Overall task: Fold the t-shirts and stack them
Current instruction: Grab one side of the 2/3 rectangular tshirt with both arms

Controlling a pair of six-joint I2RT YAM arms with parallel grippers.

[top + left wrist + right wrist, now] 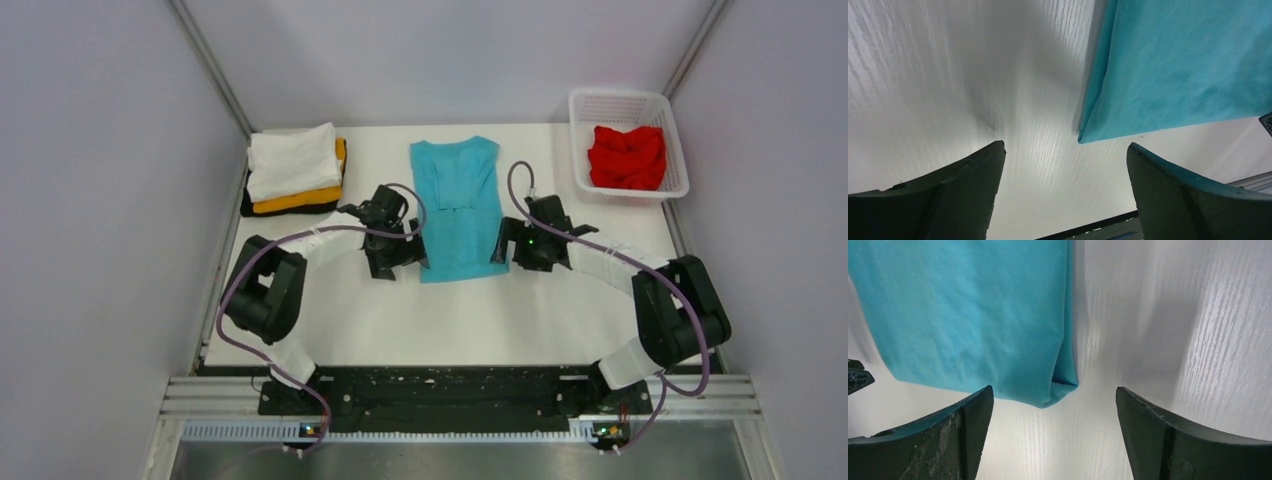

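3 grey walls [450, 50] enclose the white table [450, 320] bearing a turquoise t-shirt [457, 205].

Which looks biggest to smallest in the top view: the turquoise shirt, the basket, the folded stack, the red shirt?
Turquoise shirt and basket look about equal, too close to rank
then folded stack
red shirt smallest

white table [400, 320] carries turquoise tee [455, 205], folded stack [293, 160], mesh basket [581, 145].
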